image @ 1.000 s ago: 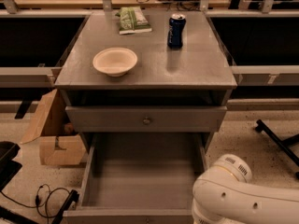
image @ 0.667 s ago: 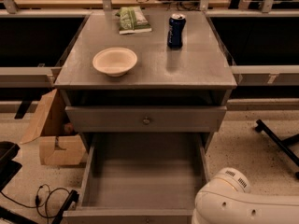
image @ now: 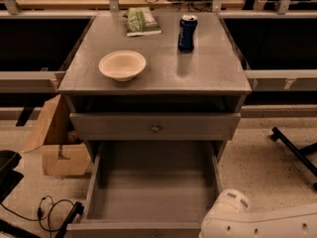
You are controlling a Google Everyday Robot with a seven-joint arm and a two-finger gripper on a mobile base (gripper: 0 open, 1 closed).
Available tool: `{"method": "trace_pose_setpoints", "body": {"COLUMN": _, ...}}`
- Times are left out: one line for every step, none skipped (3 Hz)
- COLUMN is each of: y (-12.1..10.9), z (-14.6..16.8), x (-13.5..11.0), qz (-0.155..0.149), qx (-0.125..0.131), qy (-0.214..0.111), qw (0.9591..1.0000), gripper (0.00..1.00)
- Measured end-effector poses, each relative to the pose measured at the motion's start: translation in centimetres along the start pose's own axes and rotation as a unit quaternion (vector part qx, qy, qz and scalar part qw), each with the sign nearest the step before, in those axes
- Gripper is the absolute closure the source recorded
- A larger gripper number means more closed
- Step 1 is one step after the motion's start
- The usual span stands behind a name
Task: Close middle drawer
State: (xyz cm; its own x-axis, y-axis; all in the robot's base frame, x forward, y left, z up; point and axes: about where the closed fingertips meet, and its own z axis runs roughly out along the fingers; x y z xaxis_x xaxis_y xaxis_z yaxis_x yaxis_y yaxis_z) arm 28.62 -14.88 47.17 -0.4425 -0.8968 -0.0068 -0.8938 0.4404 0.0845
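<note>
Since the earlier frames the white arm (image: 257, 222) has sunk lower in the view and now occupies only the bottom right corner, while the middle drawer (image: 153, 192) remains fully extended. No part of the hand is visible; it lies beyond the lower edge of the view, past the arm, so whether it is spread or pressed together cannot be told. Risk assessment: the arm stands to the right of the drawer's centre line, so a push applied off-centre on the front panel is likely to rack the drawer box in its runners and jam it short of closing. An abrupt shove could also jolt the cabinet and topple the upright blue can (image: 187, 32) on the counter (image: 198, 68), or shift the bowl (image: 122, 65). A loose black cable (image: 49, 212) lies on the floor near the drawer's left front corner and could snag. Component description: the middle drawer is a wide grey box with a plain, empty interior, projecting toward the camera beneath the upper drawer (image: 114, 127); its front panel is cut by the lower edge of the view
</note>
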Motion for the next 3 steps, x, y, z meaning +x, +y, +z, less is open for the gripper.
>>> {"method": "trace_pose_setpoints", "body": {"y": 3.1, "z": 6.9, "x": 0.7, "qz": 0.002, "qx": -0.042, "qy": -0.008, "qw": 0.9991, "gripper": 1.00}}
{"method": "trace_pose_setpoints", "body": {"y": 4.8, "z": 12.2, "x": 1.7, "qz": 0.070, "qx": -0.077, "qy": -0.033, "qw": 0.9940, "gripper": 1.00}}
{"method": "trace_pose_setpoints", "body": {"y": 5.0, "z": 16.9, "x": 2.0, "qz": 0.176, "qx": -0.094, "qy": -0.072, "qw": 0.9774, "gripper": 1.00}}
